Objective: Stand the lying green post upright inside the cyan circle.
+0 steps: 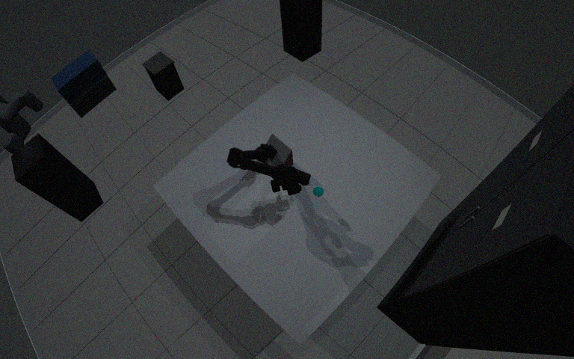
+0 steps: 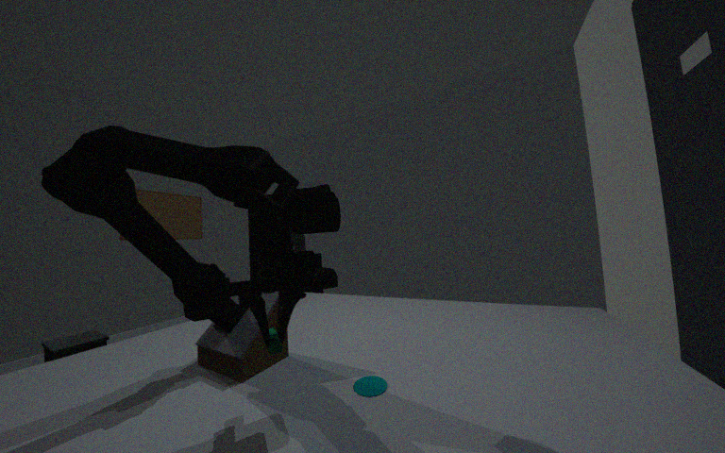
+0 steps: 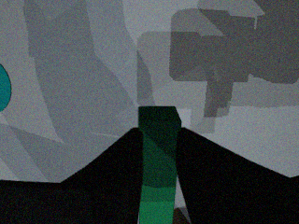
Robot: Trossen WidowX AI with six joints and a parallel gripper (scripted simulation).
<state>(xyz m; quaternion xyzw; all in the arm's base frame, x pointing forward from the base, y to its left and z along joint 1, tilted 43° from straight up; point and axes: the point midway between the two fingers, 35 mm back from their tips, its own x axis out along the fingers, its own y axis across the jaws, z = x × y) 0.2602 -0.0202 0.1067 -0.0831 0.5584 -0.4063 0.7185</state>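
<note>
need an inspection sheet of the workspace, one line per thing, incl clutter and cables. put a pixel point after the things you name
surface: pale top, crossed by arm shadows
green post (image 2: 273, 341) (image 3: 159, 163): clamped between the gripper's fingers, away from the circle
cyan circle (image 1: 318, 191) (image 2: 369, 386) (image 3: 4, 88): on the pale top, uncovered
clutter: nothing seen, apart from the block (image 1: 281, 151) (image 2: 230, 359) at the arm's foot
gripper (image 2: 275, 339) (image 3: 157, 137): shut on the post, fingers pointing down
cables: nothing seen
surroundings: dim; tiled floor, dark boxes, one blue-topped box (image 1: 80, 72), an orange panel (image 2: 178, 214) on the wall behind the arm
</note>
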